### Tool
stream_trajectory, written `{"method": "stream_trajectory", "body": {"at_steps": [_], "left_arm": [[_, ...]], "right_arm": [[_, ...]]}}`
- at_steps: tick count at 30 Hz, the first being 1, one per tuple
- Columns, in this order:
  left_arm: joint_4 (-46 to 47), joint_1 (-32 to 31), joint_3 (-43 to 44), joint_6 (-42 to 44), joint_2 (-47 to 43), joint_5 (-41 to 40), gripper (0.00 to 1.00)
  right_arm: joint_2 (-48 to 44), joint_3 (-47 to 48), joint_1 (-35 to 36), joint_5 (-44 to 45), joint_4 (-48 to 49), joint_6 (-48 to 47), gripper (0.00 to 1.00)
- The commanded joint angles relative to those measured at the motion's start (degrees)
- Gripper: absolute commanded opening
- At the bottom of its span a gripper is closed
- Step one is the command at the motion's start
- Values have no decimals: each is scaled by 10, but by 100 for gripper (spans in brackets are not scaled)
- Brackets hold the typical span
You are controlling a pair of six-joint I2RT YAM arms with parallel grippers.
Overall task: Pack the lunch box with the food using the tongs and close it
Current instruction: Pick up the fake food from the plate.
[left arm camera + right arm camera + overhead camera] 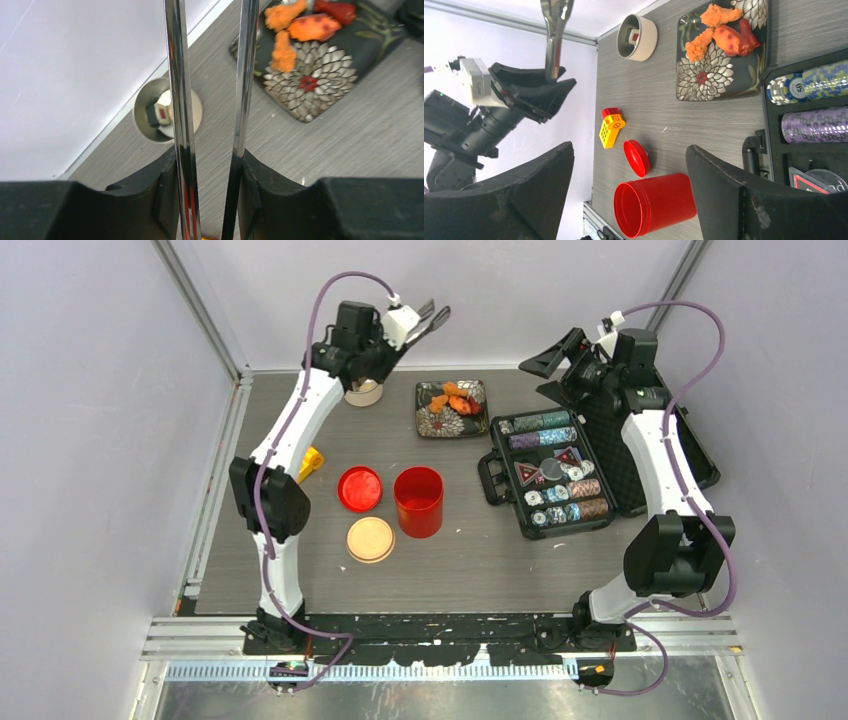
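The cream tub (363, 393) stands open at the back left, partly under the left arm, with a dark-and-white bit (159, 113) in it. Toward the front, the red lid (360, 489) and the beige lid (371, 539) lie flat on the table. Just right of them the red canister (419, 501) stands upright and uncovered. Behind it, the flowered plate (436, 420) holds the orange food (457, 397). Further right, a black case (550, 475) lies open, filled with rows of chips.

The table (470, 560) is grey wood grain with pale walls around it. A yellow block (312, 460) lies near the left arm.

The left gripper (207, 160) is clenched on the tongs (178, 100), both silver arms pressed between its fingers. The tongs are raised above the back of the table, and their tips point toward the back wall. The right gripper (552, 373) hangs over the back of the case, jaws spread wide and grasping nothing.
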Motion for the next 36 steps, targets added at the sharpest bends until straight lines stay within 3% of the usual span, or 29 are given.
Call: {"method": "stream_trajectory", "body": {"at_steps": [1,7,15,23,36], "left_arm": [[48,-35,-8,4,-14,7,41],[-3,-58,38,45,47,-42,43],[-42,-57,-15,119,73,-59,44],[-72,-53,-27,131,101,-95,47],[-81,-50,-58,129,123,-112,41]], "right_arm": [[4,19,9,9,55,27,86],[-10,0,10,8,48,8,86],[-33,-23,8,10,41,-19,86],[-38,-31,5,11,40,-20,86],[-43,-40,3,11,45,-20,86]]}}
